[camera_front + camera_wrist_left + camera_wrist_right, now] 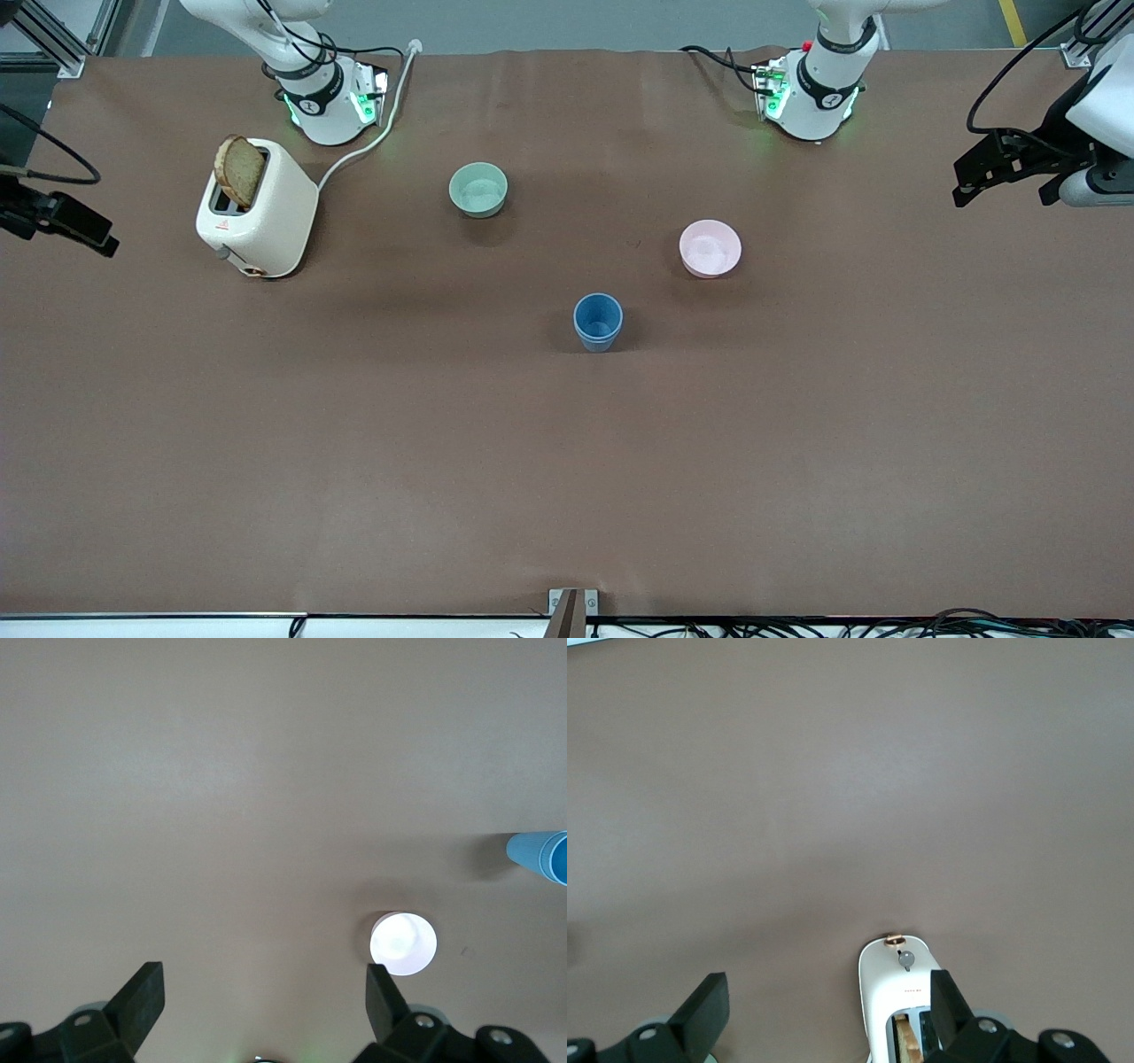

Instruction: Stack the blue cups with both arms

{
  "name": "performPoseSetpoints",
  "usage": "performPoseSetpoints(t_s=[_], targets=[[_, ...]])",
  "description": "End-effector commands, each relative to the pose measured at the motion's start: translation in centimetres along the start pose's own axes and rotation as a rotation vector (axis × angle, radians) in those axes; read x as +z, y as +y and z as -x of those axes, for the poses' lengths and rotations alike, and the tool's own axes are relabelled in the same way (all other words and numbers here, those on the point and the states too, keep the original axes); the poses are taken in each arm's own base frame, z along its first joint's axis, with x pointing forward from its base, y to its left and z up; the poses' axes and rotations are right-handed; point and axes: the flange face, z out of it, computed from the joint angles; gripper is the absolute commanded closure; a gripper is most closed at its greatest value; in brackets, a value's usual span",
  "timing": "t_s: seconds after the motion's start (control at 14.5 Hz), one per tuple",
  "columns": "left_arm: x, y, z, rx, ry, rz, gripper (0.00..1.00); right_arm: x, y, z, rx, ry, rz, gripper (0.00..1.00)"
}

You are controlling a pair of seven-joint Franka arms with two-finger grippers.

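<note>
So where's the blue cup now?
In the front view, the blue cup stands mid-table, nearer the camera than the pink bowl and green bowl.

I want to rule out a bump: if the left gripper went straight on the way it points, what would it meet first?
Probably only bare table. The left gripper, jaws open, points down there; the pink bowl and blue cup sit off that line, though depth is unclear.

Arms: glossy white shells, black joint bands.
Bases: green lights glowing, black cables trailing off.
Left gripper [264, 997]: matte black, wedge-shaped fingers, small silver screws.
Right gripper [828, 1005]: same black build, same screws.
</note>
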Motion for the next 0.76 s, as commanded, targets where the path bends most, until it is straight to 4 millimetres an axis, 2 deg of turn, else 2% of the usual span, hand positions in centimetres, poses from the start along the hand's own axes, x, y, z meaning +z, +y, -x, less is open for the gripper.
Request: performPoseSetpoints(t_s=[0.0, 0.14, 0.41, 0.69], targets=[[-0.5, -0.1, -0.1, 0.016, 0.003, -0.003, 0.00, 0.4, 0.6, 1.6, -0.103, 0.019, -0.036, 0.00], [-0.5, -0.1, -0.1, 0.016, 0.003, -0.003, 0.00, -1.1, 0.3, 1.6, -0.128, 0.034, -0.038, 0.00], [-0.5, -0.1, -0.1, 0.016, 0.003, -0.003, 0.00, -0.8, 0.9, 0.6, -0.108, 0.028, -0.038, 0.00], [-0.5, -0.1, -0.1, 0.016, 0.001, -0.004, 0.00, -0.6, 0.5, 0.7, -0.114, 0.019, -0.036, 0.00]])
